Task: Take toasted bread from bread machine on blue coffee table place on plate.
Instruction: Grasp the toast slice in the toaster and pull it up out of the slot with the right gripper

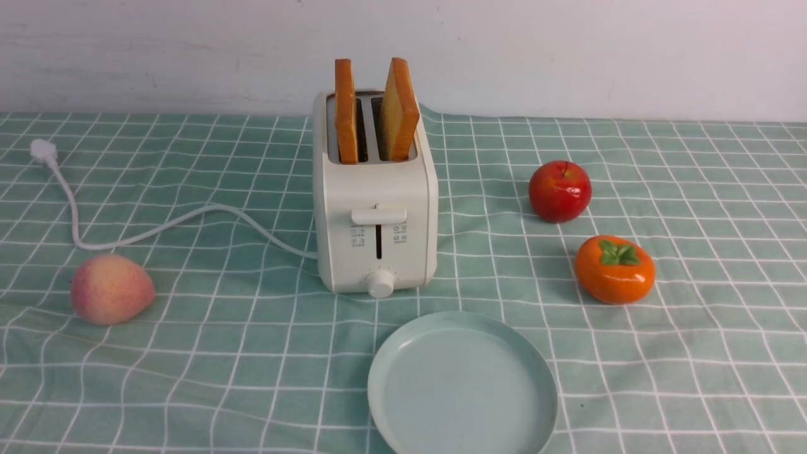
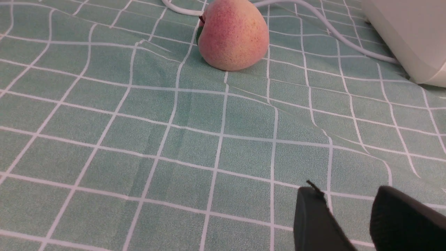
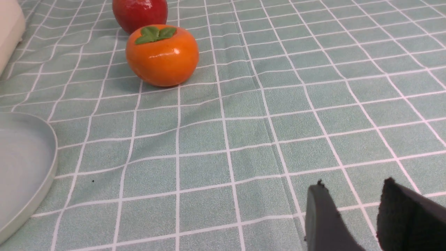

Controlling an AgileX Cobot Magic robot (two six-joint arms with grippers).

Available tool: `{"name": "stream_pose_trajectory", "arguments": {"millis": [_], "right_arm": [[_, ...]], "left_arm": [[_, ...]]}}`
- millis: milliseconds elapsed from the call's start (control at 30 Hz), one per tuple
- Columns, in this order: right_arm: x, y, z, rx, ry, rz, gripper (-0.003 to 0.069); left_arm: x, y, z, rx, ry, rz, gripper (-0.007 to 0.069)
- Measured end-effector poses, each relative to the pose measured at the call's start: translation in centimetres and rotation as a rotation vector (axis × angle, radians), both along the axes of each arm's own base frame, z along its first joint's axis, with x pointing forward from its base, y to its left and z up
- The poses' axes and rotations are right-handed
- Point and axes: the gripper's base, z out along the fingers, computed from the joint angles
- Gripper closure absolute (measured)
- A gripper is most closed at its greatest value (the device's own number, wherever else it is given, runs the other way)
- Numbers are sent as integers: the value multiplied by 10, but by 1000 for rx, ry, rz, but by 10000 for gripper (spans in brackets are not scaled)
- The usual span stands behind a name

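Two slices of toasted bread, the left one (image 1: 345,110) and the right one (image 1: 399,110), stand upright in the slots of the cream-white bread machine (image 1: 378,202) in the middle of the blue coffee table (image 1: 220,353). The pale blue-green plate (image 1: 463,384) lies bare just in front of the bread machine. Neither arm shows in the front view. My left gripper (image 2: 348,190) is open and empty, low over the cloth, with the bread machine's corner (image 2: 411,35) ahead. My right gripper (image 3: 354,184) is open and empty over the cloth, with the plate's rim (image 3: 52,164) off to its side.
A peach (image 1: 111,289) lies left of the bread machine and also shows in the left wrist view (image 2: 233,35). The white power cord (image 1: 157,230) runs to a plug (image 1: 43,151). A red apple (image 1: 560,191) and an orange persimmon (image 1: 615,270) lie on the right; the persimmon also shows in the right wrist view (image 3: 162,57).
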Motion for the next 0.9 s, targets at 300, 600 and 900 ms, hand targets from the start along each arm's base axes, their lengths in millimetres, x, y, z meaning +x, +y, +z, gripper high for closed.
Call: {"name": "stream_pose_trajectory", "arguments": {"millis": [300,600,900], "right_arm": [[0,0,0,0,0,0,419],[2,-1,4,-10,-68,-4,419],[4,-2,29,-52,-351,-14,419]], "left_arm": [[0,0,0,1,-5,0,384],[1,0,2,5,-27,-1,384],[5,-2,29,-4,-326,-23,384]]}}
